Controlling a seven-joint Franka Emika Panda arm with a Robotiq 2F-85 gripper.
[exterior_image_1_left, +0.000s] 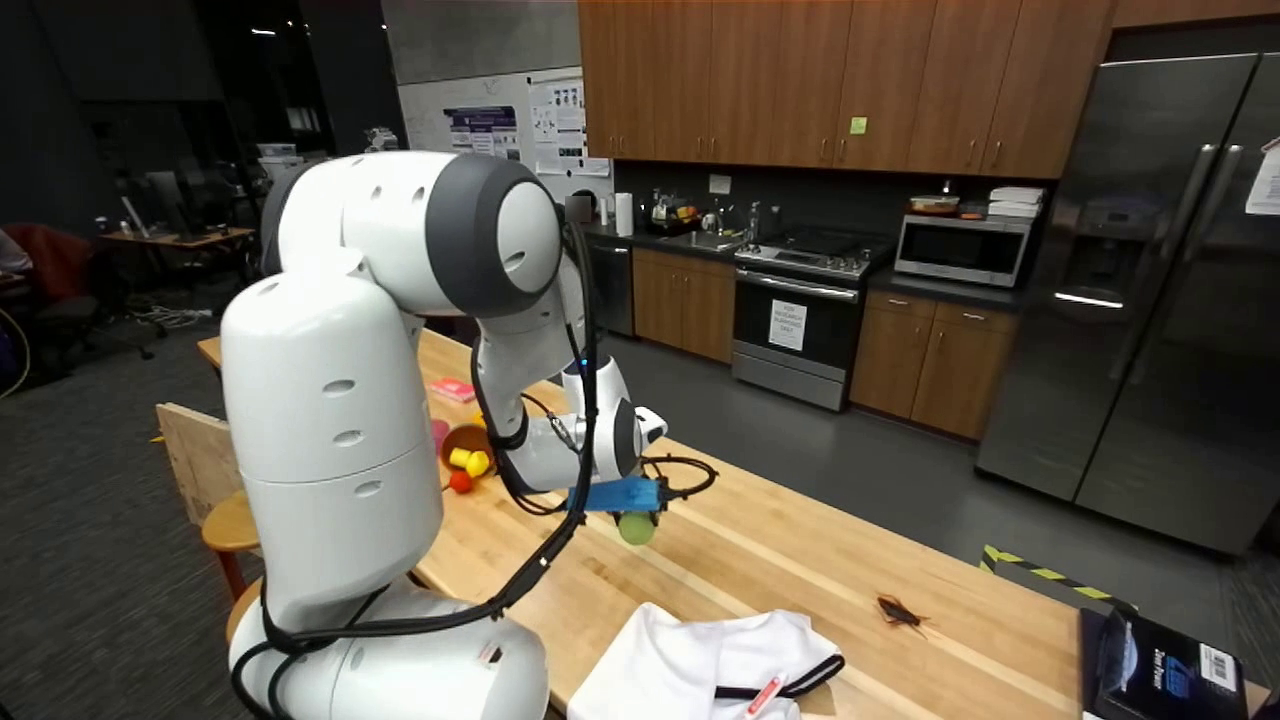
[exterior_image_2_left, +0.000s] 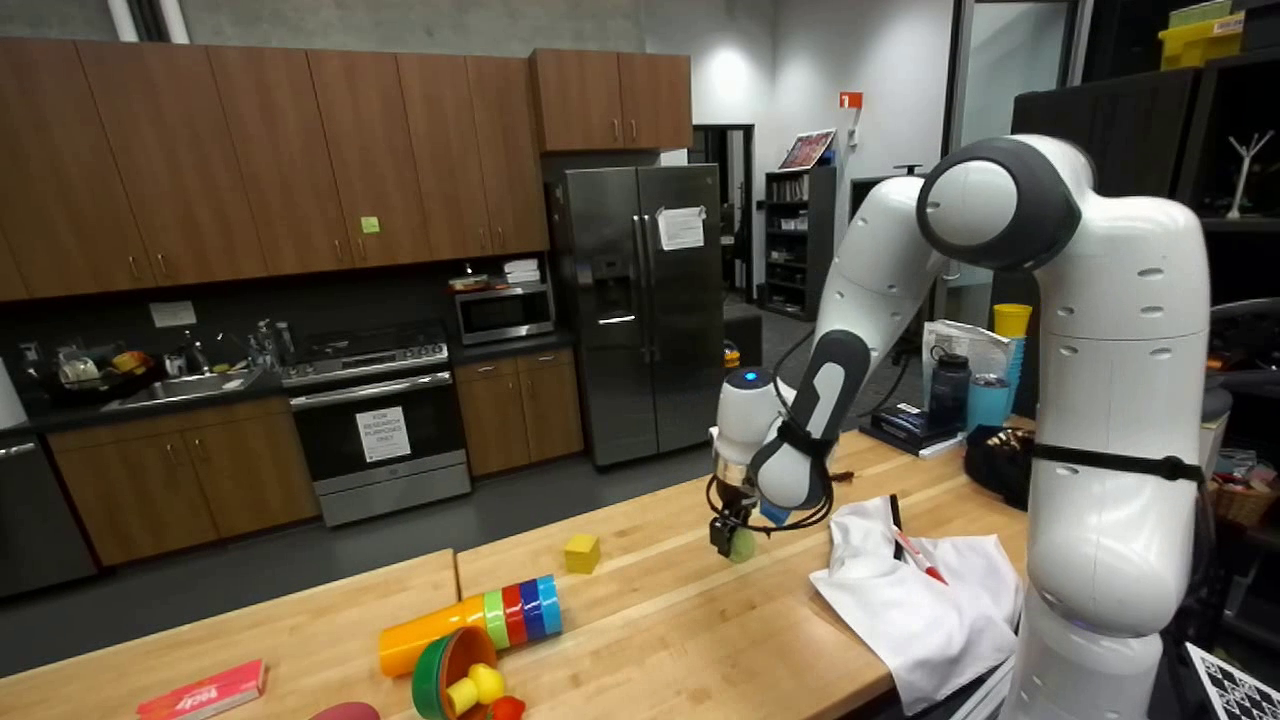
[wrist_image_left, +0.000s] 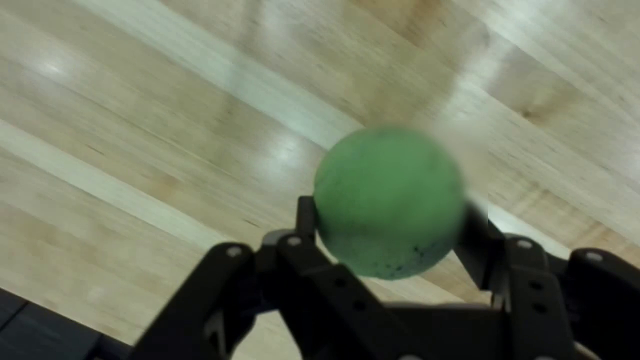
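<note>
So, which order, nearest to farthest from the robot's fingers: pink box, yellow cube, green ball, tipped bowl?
In an exterior view, as pictured:
1. Green ball, between the fingers.
2. Yellow cube, left of the ball.
3. Tipped bowl, lower left of the cube.
4. Pink box, toward the lower-left corner.

"What place is this?"
"A kitchen! There's a stove (exterior_image_1_left: 825, 328), a fridge (exterior_image_2_left: 622, 370) and a sink (exterior_image_2_left: 190, 387)."
"Is it a lab too?"
"Looks so: the sign (exterior_image_2_left: 383, 434) says 'FOR RESEARCH PURPOSES ONLY'."
</note>
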